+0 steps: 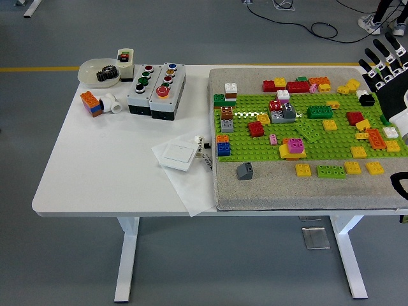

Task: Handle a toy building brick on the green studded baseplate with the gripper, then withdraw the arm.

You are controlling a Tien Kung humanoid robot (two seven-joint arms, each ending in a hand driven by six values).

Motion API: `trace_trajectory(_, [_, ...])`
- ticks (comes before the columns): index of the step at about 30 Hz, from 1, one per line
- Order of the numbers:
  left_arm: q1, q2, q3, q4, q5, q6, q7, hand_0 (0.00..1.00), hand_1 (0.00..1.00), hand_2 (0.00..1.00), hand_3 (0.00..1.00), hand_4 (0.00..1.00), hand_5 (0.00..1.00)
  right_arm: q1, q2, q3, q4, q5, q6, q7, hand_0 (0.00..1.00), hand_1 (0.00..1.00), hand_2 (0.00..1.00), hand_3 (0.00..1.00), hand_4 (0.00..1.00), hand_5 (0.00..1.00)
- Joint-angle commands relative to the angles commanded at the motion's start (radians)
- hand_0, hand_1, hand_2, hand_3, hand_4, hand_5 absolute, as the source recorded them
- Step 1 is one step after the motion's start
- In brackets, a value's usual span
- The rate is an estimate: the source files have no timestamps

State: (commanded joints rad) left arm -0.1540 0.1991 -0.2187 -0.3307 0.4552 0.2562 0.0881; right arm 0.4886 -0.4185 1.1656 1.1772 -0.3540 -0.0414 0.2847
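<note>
The green studded baseplate (306, 150) lies on a grey mat on the right half of the table. Many bricks stand on it, among them a dark green brick (319, 112), a red brick (256, 129), a magenta brick on yellow (295, 146) and a blue and orange stack (223, 146). My right hand (381, 62) hovers at the picture's right edge, beyond the plate's far right corner. Its fingers are spread and hold nothing. My left arm is out of view.
Loose bricks lie on the grey mat (280, 188) around the plate, including a grey one (245, 171) and a row along the back (294, 84). Left of the mat are a white switch (178, 156), a button box (157, 89), a bowl (99, 71) and an orange brick (91, 103).
</note>
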Motion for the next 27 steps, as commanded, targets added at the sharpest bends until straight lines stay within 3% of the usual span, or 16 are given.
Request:
trace_trajectory(15, [0.011, -0.01, -0.035, 0.001, 0.059, -0.006, 0.023, 0.816, 0.806, 0.783, 0.617, 0.648, 0.648, -0.05, -0.01, 0.033, -0.066, -0.109, -0.011, -0.047, 0.894, 0.84, 0.85, 0.875, 0.998, 0.998])
trace_trajectory(27, [0.011, -0.01, -0.05, -0.005, 0.093, -0.016, 0.031, 0.812, 0.802, 0.784, 0.618, 0.649, 0.65, -0.081, -0.023, 0.041, -0.087, -0.116, -0.006, -0.054, 0.895, 0.839, 0.847, 0.871, 0.998, 0.998])
